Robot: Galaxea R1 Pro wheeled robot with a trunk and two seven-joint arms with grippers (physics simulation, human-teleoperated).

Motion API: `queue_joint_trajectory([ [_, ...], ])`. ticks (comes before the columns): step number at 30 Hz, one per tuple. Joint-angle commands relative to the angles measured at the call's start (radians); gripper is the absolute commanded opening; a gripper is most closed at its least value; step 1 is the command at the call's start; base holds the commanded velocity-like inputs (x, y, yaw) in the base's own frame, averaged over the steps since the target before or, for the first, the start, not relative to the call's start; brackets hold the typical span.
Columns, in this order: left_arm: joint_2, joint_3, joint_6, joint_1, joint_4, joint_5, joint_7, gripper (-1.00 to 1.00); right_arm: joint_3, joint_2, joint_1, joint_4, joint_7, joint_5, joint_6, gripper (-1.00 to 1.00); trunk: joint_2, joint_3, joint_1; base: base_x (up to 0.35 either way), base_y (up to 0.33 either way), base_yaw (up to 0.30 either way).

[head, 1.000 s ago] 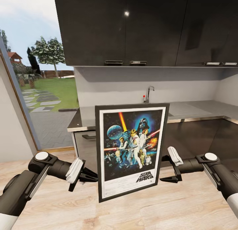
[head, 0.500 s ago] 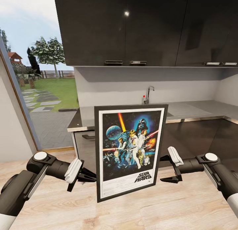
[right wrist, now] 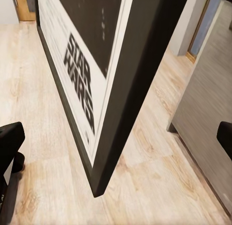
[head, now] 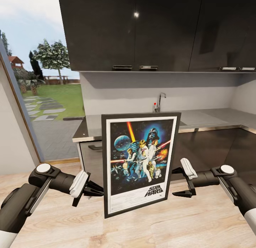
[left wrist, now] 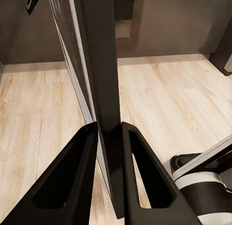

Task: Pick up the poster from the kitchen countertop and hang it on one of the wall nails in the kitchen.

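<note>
The framed Star Wars poster stands upright in the air in front of the kitchen countertop. My left gripper is shut on the poster's left frame edge, low down. The left wrist view shows the gripper with both fingers pressed on the dark frame edge. My right gripper is open just beside the poster's right edge, not touching it. In the right wrist view the poster's lower corner lies ahead of the spread fingertips. The wall nails are out of view.
Dark upper cabinets hang above the counter, with a sink tap behind the poster. Dark base cabinets run to the right. A large window fills the left side. Light wood floor lies below my arms.
The poster and my left gripper shifted slightly to the left a second ago, and the poster stands a little straighter. Nothing has moved in the last half second.
</note>
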Motion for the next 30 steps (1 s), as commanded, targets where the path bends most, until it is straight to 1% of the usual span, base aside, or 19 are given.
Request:
queue_joint_trajectory([
  [1,0.001,-0.002,0.01,-0.001,0.0,0.002,-0.002,-1.0,0.004,-0.001,-0.001,0.001,0.0,-0.005,-0.006,1.0,-0.001,-0.001,0.0,0.0,0.0,0.0],
  [8,-0.001,-0.004,0.011,-0.001,-0.003,0.002,-0.002,-1.0,0.005,-0.001,-0.001,0.001,0.0,-0.005,-0.007,1.0,-0.001,-0.001,0.0,0.0,0.0,0.0],
  [11,-0.002,-0.005,0.011,-0.001,-0.003,0.002,-0.002,-1.0,0.022,-0.001,-0.001,0.001,0.0,-0.005,-0.007,1.0,-0.001,-0.001,0.0,0.0,0.0,0.0],
  [17,-0.004,-0.006,0.011,-0.001,-0.004,0.002,-0.002,-1.0,0.035,-0.001,-0.001,0.001,0.0,-0.005,-0.006,1.0,-0.001,-0.001,0.0,0.0,0.0,0.0],
  [30,-0.004,-0.008,0.011,-0.001,-0.006,0.002,-0.002,-1.0,0.039,-0.001,-0.001,0.001,0.0,-0.005,-0.007,1.0,-0.001,-0.001,0.0,0.0,0.0,0.0],
])
